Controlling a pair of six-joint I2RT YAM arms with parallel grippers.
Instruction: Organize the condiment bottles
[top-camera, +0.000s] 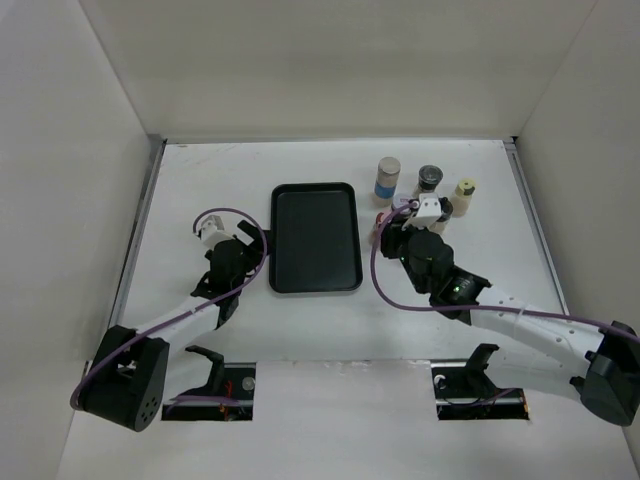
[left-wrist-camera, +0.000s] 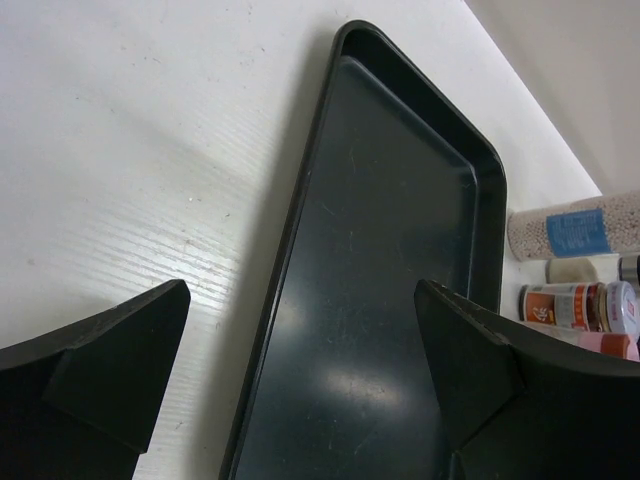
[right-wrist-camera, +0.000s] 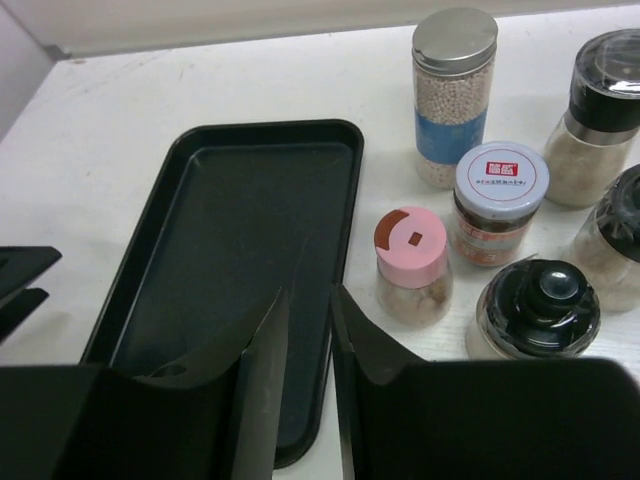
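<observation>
Hovering at the right edge of the black tray (right-wrist-camera: 250, 200), the right gripper (right-wrist-camera: 308, 300) has its fingers almost together, with only a thin slit between them, and holds nothing. The left gripper (left-wrist-camera: 300, 300) is spread wide and empty above the tray's left rim. The condiment bottles (right-wrist-camera: 500, 200) stand upright on the table (right-wrist-camera: 200, 90), clustered just right of the tray. The pink-capped jar (right-wrist-camera: 412, 262) is nearest the tray.

**Counter layout.** The white counter (top-camera: 200, 180) is carrying a flat black tray (top-camera: 316, 238), which is lying near its middle. Condiment bottles (top-camera: 430, 190) are standing upright in a cluster on the counter, just right of the tray:
- a grey-capped, blue-banded jar (right-wrist-camera: 453, 95) is standing at the back;
- a pink-capped jar (right-wrist-camera: 413, 265) is sitting nearest the tray's edge;
- a red-labelled jar (right-wrist-camera: 500, 200) and a black-topped bottle (right-wrist-camera: 540, 305) are standing close beside the pink-capped jar.
</observation>
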